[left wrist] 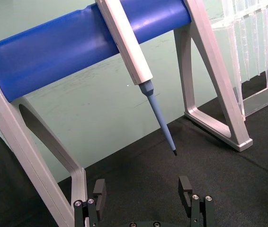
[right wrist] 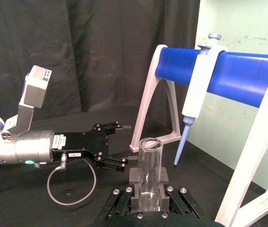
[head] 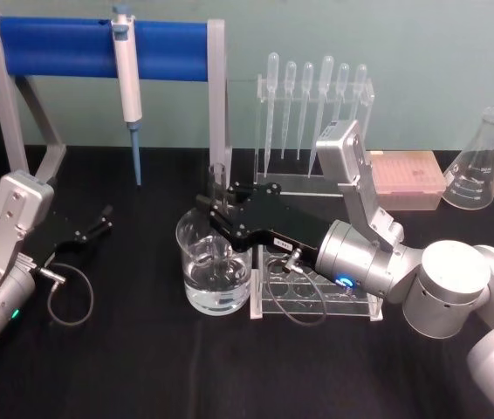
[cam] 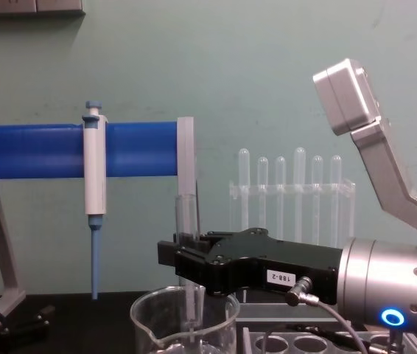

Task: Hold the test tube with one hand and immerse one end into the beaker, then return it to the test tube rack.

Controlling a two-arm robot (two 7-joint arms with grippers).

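1. Chest view shows the dip as the step in hand. The tube [cam: 187,214] stands upright with its lower end inside the beaker [cam: 149,324], near the beaker's middle. Whether that end has met the liquid cannot be told.
2. To do this well, the right gripper [cam: 186,258] should probably lower straight down and slowly, holding the tube vertical and clear of the beaker's wall. It should stop once the round end is wetted, short of the beaker's floor. A hard touch could crack the glass or shove the beaker.
3. The right gripper is clamped on the tube just above the beaker's rim, at roughly mid-length. The tube's open rim stands above the grip and its round end hangs below.
4. The return likely calls for a vertical lift until the end clears the beaker's rim. Only then should the tube go sideways to the rack [head: 317,297], which is just beside the beaker on its right.
5. The left gripper [head: 105,220] is parked well left of the beaker, fingers apart and holding nothing.
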